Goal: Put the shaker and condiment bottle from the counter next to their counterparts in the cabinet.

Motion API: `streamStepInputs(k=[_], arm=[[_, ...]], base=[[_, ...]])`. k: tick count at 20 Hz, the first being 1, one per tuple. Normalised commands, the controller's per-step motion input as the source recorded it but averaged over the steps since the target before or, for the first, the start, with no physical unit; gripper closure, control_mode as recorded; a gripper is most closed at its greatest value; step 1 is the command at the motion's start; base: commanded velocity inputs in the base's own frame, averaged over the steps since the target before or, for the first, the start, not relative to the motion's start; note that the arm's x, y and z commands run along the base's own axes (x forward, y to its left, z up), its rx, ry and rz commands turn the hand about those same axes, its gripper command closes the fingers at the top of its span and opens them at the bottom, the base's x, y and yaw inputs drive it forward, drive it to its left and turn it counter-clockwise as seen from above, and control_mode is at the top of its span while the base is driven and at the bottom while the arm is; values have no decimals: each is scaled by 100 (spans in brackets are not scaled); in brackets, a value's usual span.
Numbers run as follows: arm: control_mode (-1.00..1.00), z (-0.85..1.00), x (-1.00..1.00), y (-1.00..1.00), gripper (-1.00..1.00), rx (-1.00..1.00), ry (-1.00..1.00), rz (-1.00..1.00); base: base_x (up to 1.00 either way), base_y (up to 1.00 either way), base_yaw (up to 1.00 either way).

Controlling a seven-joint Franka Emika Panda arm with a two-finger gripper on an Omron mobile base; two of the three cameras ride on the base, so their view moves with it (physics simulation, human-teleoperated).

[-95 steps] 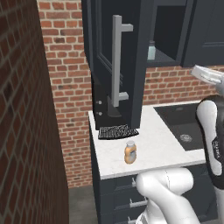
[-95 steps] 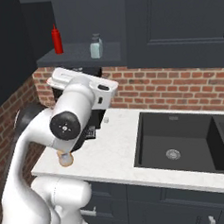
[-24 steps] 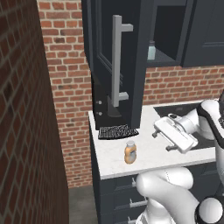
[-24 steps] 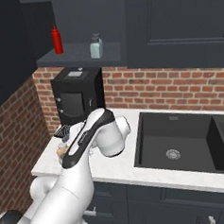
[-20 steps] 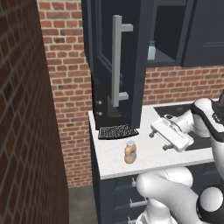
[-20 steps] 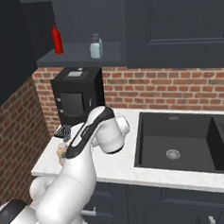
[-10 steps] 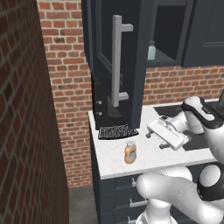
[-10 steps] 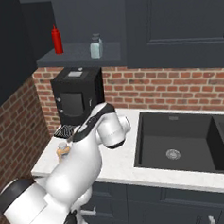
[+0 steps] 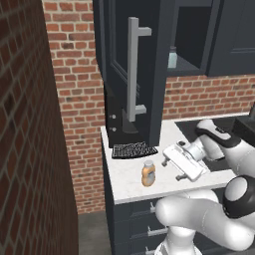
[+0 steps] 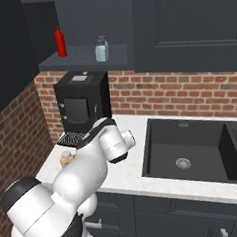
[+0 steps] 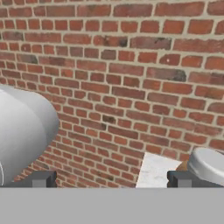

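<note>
Brick wall (image 9: 30, 124) and open cabinet (image 9: 134, 69) frame the white desk (image 9: 129, 174). Since a second ago the arm has swung lower toward the condiment bottle (image 9: 148, 173) by the desk's front edge; the pincer (image 9: 169, 162), spread wide, now approaches it, empty.

Your white arm folds low and leftward, gripper (image 9: 166, 160) level, fingers (image 11: 43, 179) spread wide apart.

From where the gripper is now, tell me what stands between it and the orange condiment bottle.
Nothing visible does. The condiment bottle stands alone on the counter, with bare worktop between it and the gripper to its right.
</note>
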Motion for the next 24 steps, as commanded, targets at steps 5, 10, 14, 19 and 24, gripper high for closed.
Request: streamStepInputs(k=[5,10,14,19,24], arm=[[-100,-3,18,0,-100,0,-1,0],[-100,0,20,0,-100,0,0,0],[-100,-10,21,7,-100,0,0,0],[-100,-15,21,14,-100,-1,0,0],[-100,-3,11,9,-100,0,0,-2]], base=[[0,0,0],[0,0,0],[0,0,0],[0,0,0],[0,0,0]])
